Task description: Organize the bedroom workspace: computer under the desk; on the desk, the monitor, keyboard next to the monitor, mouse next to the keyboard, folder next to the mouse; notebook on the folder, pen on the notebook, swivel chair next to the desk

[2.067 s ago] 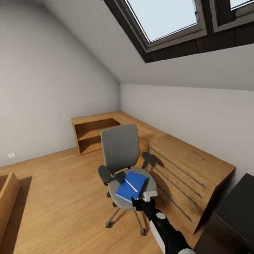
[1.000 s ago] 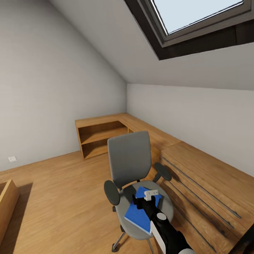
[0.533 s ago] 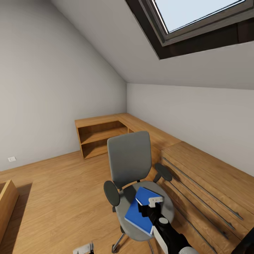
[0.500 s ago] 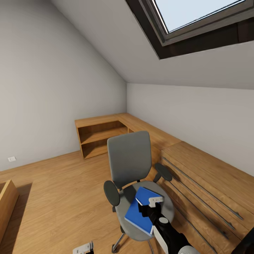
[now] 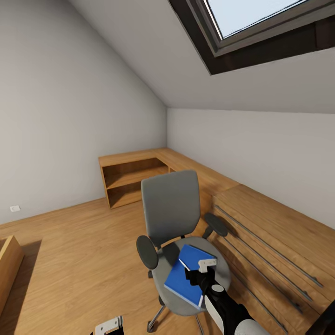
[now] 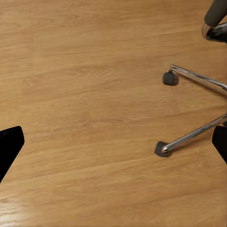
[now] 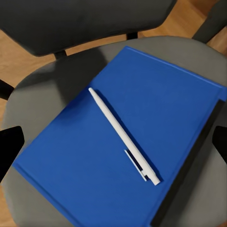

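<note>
Sloped attic walls and a wood floor frame the swivel chair (image 5: 174,223), whose grey seat carries the bright blue folder (image 7: 127,142), a white pen (image 7: 122,135) lying crosswise on its cover. Directly above it hangs the right gripper (image 5: 202,270), fingers spread wide and empty, the folder's long axis running across the gap between them. Far nearer than the left gripper (image 5: 108,325), low over bare floor with its fingers parted, the right looks placed for the pickup.
</note>
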`<state>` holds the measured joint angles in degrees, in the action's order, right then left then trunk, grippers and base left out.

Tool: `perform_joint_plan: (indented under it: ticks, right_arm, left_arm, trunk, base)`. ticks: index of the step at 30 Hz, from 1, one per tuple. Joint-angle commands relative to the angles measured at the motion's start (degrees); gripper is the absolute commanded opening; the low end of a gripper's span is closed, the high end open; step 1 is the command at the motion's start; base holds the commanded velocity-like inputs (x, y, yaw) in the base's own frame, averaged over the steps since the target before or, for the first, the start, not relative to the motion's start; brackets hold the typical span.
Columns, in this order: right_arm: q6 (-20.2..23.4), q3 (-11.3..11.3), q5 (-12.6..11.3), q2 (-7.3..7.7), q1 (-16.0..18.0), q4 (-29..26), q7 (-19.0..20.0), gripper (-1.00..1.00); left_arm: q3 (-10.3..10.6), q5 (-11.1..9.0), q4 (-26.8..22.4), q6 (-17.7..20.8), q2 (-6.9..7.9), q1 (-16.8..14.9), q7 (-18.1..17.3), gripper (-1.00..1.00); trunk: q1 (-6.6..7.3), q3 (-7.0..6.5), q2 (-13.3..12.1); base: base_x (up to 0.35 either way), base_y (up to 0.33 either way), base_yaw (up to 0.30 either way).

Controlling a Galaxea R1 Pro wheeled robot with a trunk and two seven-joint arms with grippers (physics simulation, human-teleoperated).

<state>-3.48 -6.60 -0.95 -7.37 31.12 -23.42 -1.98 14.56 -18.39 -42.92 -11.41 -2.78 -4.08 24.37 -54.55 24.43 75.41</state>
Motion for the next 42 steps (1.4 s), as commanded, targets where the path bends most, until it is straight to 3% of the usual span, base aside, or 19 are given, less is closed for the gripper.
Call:
perform_joint_plan:
  ticks: [1,17,20,23,26,29,31,33,37,42]
  right_arm:
    - [-0.2,-0.3,-0.1,0.03,0.0,0.1,-0.2,1.0]
    - [0.1,-0.3,-0.1,0.27,0.3,0.2,-1.8,1.0]
    - [0.2,-0.3,-0.1,0.26,0.3,0.1,-2.9,1.0]
    - [0.2,-0.3,-0.2,0.26,0.5,-0.2,-4.6,1.0]
    - [1.3,-0.3,-0.2,0.26,1.6,-0.3,-6.5,1.0]
    - [7.7,-0.3,-0.2,0.29,4.7,-0.6,-8.3,1.0]
    - [10.0,-0.3,-0.2,0.31,5.9,-0.8,-8.5,1.0]
    - [13.4,-0.3,-0.2,0.33,8.1,-1.2,-8.7,1.0]
    - [15.3,-0.3,-0.2,0.34,9.7,-1.5,-8.8,1.0]
    - [15.6,-0.2,-0.4,0.34,10.0,-1.5,-8.5,1.0]
  left_arm:
    - [0.3,-0.6,0.0,-0.4,0.05,-0.1,0.3,1.0]
    - [0.0,-0.7,-0.1,-0.1,0.14,-0.1,0.2,1.0]
    - [-1.2,-0.8,-0.6,0.3,0.24,-0.1,0.1,1.0]
    - [-3.6,-1.1,-4.6,2.9,0.29,-0.1,0.0,1.0]
    - [-5.9,-1.4,-13.4,11.5,0.28,-0.1,-0.1,1.0]
    - [-9.3,-2.4,-27.1,28.8,0.18,-0.1,0.0,1.0]
    - [-10.8,-3.3,-30.5,32.8,0.11,-0.1,0.1,1.0]
    - [-13.1,-5.3,-36.4,38.3,-0.01,-0.1,0.1,1.0]
    - [-14.3,-7.6,-42.3,44.3,-0.15,-0.1,0.2,1.0]
    - [-14.7,-8.1,-43.4,46.7,-0.16,-0.1,0.3,1.0]
  trunk:
    - [-0.22,0.25,0.5]
    - [-3.74,3.12,6.9]
    - [-4.4,3.66,8.1]
    - [-5.06,4.19,9.3]
    - [-5.72,4.73,10.5]
    - [-6.37,5.27,11.7]
    - [-6.81,5.63,12.5]
    - [-7.25,5.99,13.3]
    - [-8.13,6.71,14.9]
    - [-9.23,7.61,16.9]
  base:
    - [0.0,0.0,0.0]
    - [0.0,0.0,0.0]
    - [0.0,0.0,0.0]
    - [0.0,0.0,0.0]
    - [0.0,0.0,0.0]
    - [0.0,0.0,0.0]
    - [0.0,0.0,0.0]
    - [0.0,0.0,0.0]
    - [0.0,0.0,0.0]
    - [0.0,0.0,0.0]
